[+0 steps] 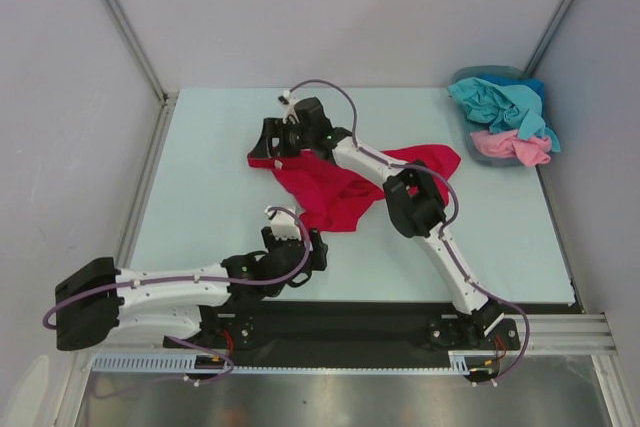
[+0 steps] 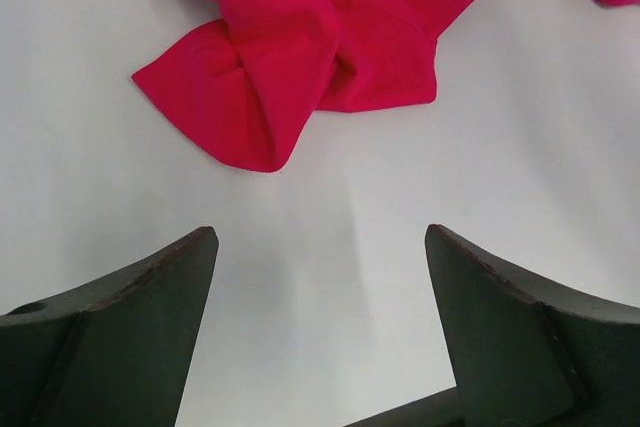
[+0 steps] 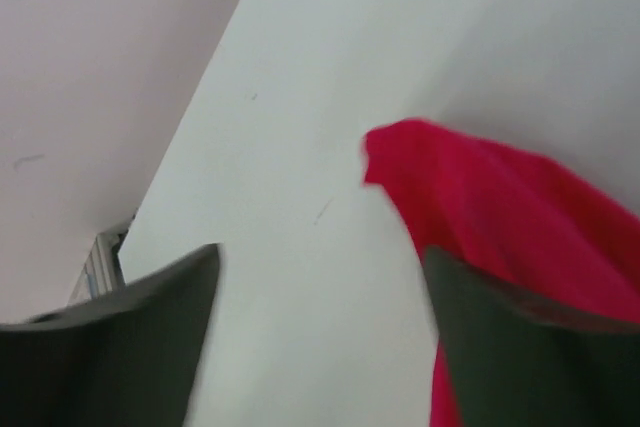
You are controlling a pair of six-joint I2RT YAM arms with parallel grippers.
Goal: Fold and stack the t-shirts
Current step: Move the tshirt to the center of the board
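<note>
A crimson red t-shirt [image 1: 335, 190] lies crumpled and partly spread in the middle of the table. My left gripper [image 1: 298, 243] is open and empty, low over bare table just in front of the shirt's near edge [image 2: 290, 67]. My right gripper [image 1: 272, 142] is open and empty at the shirt's far left corner; the red cloth [image 3: 510, 207] lies beside and under its right finger [image 3: 520, 337]. A teal-blue t-shirt [image 1: 505, 102] and a light pink t-shirt [image 1: 510, 147] lie bunched in the basket.
A blue-grey plastic basket [image 1: 487, 74] stands at the table's far right corner. Grey walls and metal posts bound the table on the left, back and right. The right arm reaches across over the red shirt.
</note>
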